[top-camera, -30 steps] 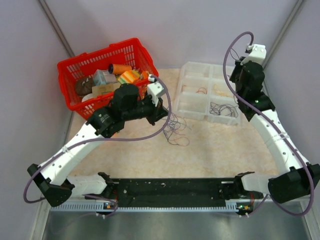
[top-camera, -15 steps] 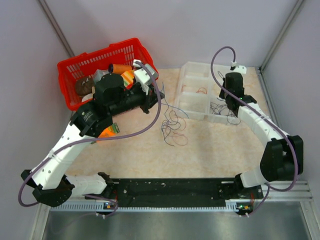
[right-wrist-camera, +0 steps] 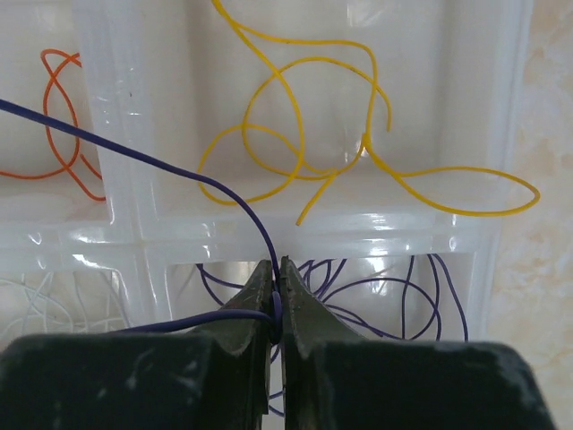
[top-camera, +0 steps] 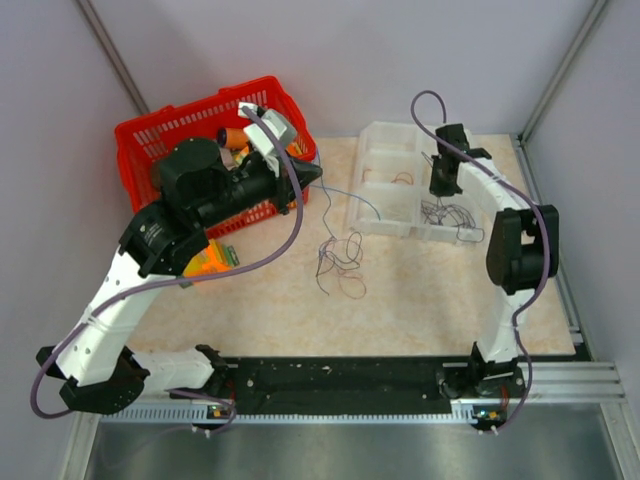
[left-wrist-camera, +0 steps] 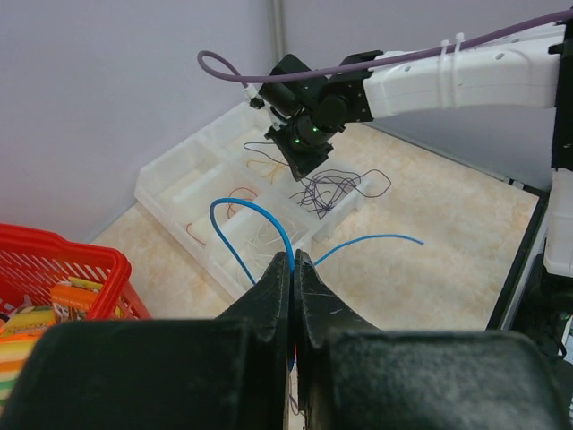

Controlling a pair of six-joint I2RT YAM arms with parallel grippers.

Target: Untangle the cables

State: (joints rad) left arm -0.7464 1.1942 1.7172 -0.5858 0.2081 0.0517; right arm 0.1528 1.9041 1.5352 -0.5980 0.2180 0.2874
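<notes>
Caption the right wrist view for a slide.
Right hand pinches a purple wire above the clear tray, a yellow wire looped in the compartment ahead.

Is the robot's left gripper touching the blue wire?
Touching. In the left wrist view the left gripper is pinched shut on the blue wire, which loops out from between its fingertips.

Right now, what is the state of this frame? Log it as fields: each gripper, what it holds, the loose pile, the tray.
left gripper: shut on a blue wire, by the red basket
right gripper: shut on a purple wire, over the clear tray
loose tangle: on the table, between basket and tray
tray contents: yellow wire in one compartment, purple wires in the adjoining one
</notes>
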